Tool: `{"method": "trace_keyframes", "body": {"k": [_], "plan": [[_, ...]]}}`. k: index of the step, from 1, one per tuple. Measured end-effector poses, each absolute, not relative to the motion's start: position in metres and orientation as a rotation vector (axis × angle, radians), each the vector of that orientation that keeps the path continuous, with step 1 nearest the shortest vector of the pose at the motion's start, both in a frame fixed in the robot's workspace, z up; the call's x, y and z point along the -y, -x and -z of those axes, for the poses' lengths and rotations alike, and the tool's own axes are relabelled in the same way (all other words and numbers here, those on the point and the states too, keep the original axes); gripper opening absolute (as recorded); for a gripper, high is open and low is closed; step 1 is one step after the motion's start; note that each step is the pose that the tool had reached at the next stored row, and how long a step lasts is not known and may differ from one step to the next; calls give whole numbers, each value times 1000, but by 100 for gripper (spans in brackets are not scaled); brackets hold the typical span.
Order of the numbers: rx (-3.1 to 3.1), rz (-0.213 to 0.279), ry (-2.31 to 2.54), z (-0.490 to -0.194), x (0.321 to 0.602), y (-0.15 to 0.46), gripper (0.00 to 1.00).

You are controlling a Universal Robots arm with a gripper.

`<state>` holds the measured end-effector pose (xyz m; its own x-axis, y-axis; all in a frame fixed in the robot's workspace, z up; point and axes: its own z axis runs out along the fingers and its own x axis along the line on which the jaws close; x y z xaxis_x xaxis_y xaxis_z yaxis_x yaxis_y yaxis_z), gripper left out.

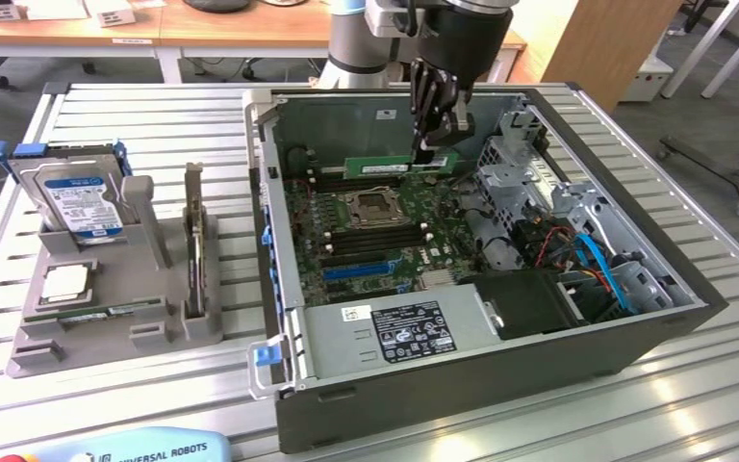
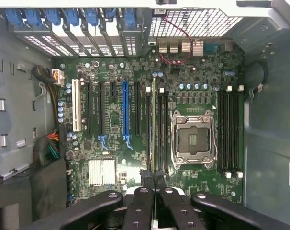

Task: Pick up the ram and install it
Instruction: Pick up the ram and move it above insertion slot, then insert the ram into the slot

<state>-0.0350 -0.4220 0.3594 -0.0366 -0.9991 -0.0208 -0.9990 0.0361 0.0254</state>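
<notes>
The black-fingered end effector (image 1: 437, 150) is closed narrowly between the ends of the long, thin green circuit-board ram (image 1: 377, 167), holding it on edge inside the open dark grey metal computer case (image 1: 472, 380). The ram is over the green motherboard (image 1: 344, 252), along the black memory slots (image 2: 162, 134) beside the square silver processor socket (image 1: 372, 207). Whether it touches them cannot be told. The case stands on the slatted aluminium tabletop (image 1: 126, 404).
</notes>
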Motion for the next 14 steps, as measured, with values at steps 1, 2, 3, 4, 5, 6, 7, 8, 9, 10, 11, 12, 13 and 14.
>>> {"method": "trace_keyframes", "body": {"k": [1, 2, 3, 4, 5, 6, 7, 8, 9, 10, 11, 12, 13, 14], "plan": [[2259, 51, -2179, -359, 422, 35, 11], [2259, 51, -2179, -359, 422, 35, 11], [2259, 51, -2179, -359, 422, 35, 11], [2258, 51, -2180, -359, 422, 35, 11], [2254, 51, -2184, -359, 422, 35, 11], [2249, 51, -2189, -359, 422, 35, 11], [2245, 51, -2193, -359, 422, 35, 11], [2240, 51, -2198, -359, 422, 35, 11], [2237, 51, -2201, -359, 422, 35, 11], [2237, 51, -2201, -359, 422, 35, 11], [2237, 51, -2202, -359, 422, 35, 11], [2237, 51, -2202, -359, 422, 35, 11], [2237, 51, -2202, -359, 422, 35, 11], [2237, 51, -2202, -359, 422, 35, 11]]}}
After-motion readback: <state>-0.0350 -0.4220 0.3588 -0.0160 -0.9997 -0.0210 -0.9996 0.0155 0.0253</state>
